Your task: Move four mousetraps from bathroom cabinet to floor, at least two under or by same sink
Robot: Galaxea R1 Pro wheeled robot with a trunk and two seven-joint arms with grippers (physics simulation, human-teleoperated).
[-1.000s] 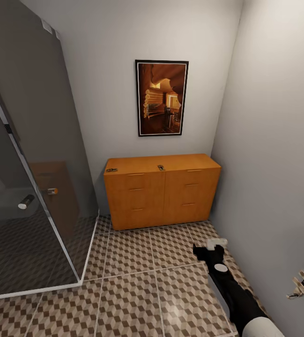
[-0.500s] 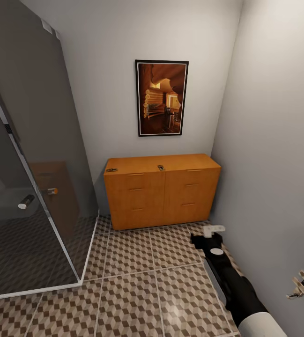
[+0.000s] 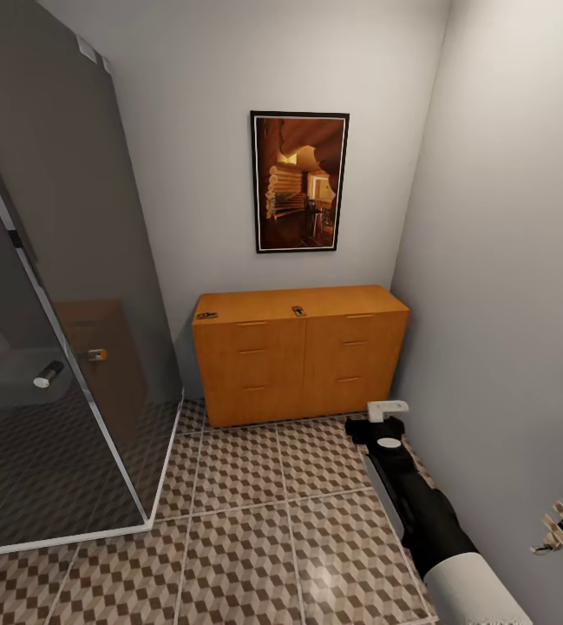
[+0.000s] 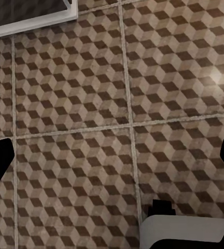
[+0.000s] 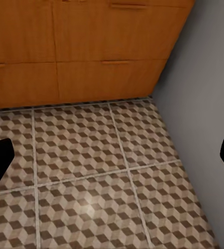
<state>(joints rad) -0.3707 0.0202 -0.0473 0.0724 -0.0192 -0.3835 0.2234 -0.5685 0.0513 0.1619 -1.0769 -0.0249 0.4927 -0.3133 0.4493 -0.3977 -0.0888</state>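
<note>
Tiled corner, orange-brown cabinet (image 3: 301,351)

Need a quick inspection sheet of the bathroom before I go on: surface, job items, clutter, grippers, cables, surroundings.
Surface: cube-pattern tiled floor, bare where seen.
Job's things: orange cabinet against the back wall, drawers closed; two small mousetraps on its top, one at the left end, one near the middle.
Clutter: nothing seen.
Grippers: right gripper low, near the cabinet's right end, open, holding nothing; left gripper open over floor tiles.
Cables: nothing seen.
Surroundings: glass shower enclosure on the left, framed picture above the cabinet, grey wall close on the right.
</note>
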